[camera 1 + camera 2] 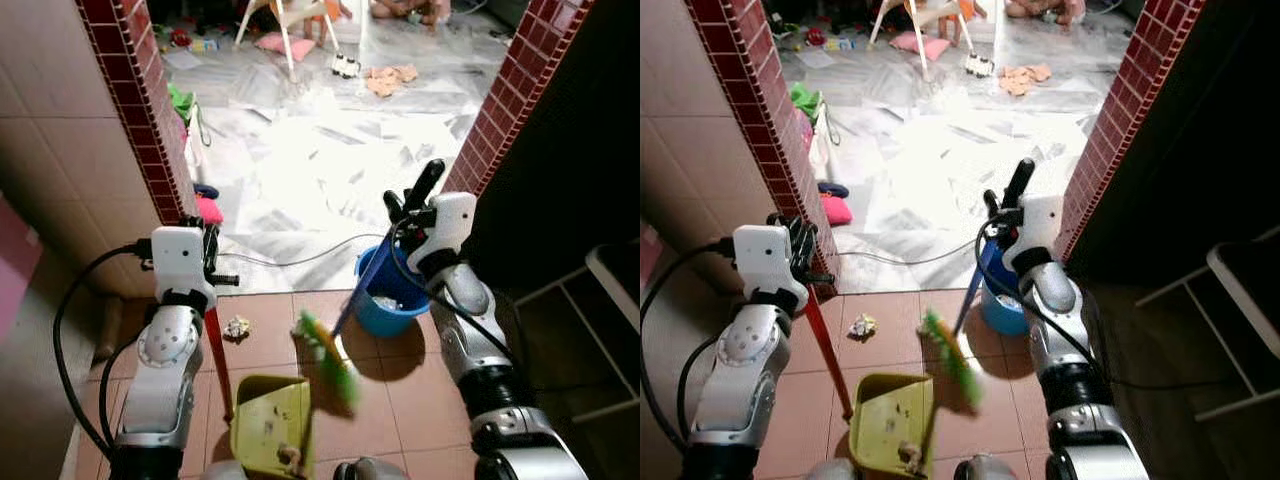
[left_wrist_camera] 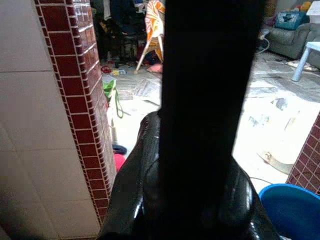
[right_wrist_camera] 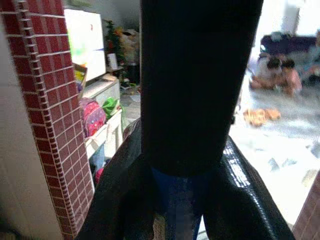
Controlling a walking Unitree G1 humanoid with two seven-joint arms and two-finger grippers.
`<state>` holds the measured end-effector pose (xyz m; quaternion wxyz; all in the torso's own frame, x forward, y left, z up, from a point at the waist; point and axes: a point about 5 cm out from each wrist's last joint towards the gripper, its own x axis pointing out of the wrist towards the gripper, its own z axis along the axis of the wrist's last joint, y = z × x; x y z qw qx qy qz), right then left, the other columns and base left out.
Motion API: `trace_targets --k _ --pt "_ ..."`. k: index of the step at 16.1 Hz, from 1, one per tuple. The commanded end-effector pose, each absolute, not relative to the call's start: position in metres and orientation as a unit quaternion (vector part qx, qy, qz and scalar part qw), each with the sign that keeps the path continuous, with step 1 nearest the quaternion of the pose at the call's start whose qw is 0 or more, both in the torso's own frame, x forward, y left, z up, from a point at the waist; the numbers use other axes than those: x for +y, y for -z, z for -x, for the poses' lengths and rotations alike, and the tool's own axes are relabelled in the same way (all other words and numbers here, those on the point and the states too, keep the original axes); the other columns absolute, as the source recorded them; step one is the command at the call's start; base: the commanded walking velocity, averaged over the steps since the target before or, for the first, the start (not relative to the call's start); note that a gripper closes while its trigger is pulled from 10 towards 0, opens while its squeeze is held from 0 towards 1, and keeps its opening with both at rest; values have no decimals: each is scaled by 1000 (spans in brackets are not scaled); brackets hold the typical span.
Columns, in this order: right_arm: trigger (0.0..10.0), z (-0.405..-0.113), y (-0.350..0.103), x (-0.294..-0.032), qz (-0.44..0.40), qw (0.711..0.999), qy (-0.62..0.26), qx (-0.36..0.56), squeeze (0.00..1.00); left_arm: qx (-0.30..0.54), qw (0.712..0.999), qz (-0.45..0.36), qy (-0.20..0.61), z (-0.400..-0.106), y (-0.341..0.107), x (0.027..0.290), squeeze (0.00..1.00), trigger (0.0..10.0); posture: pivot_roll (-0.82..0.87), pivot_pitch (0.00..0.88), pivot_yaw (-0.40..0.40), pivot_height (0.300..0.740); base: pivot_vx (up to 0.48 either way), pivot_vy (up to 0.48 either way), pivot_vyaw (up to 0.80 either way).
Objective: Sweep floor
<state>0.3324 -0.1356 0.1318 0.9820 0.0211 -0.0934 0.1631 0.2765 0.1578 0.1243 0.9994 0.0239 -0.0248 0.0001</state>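
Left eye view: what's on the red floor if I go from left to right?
Red handle → paper ball → yellow dustpan → green broom → blue bucket.

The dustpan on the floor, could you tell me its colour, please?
Yellow-green dustpan, clearest in the left eye view.

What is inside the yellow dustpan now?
A small lump of debris lies in the dustpan near its lower edge, with a few specks. The bottom end is cut off by the picture.
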Motion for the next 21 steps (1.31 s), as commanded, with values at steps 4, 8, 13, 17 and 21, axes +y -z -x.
trace_targets --k 4,8,13,17,21 --pt "10000 -321 -140 -143 -2 974 -191 -119 0 -69 997 -22 6 -281 -145 153 0 10000 20 0 -42 740 0 0 0" --pt "10000 -311 -124 -158 45 982 -163 -89 0 -76 997 -18 8 -283 -150 151 0 10000 15 0 -42 740 0 0 0" --pt "10000 -285 -83 -167 69 991 -116 -10 0 -93 996 7 -11 -284 -164 153 0 10000 10 0 -47 740 0 0 0" --pt "10000 -285 -78 -164 45 994 -103 10 0 -28 997 41 -65 -284 -133 176 0 10000 13 0 -47 740 0 0 0" --pt "10000 -306 -100 -159 -69 992 -107 24 0 55 989 99 -94 -282 -91 176 0 10000 -4 0 -47 740 0 0 0"
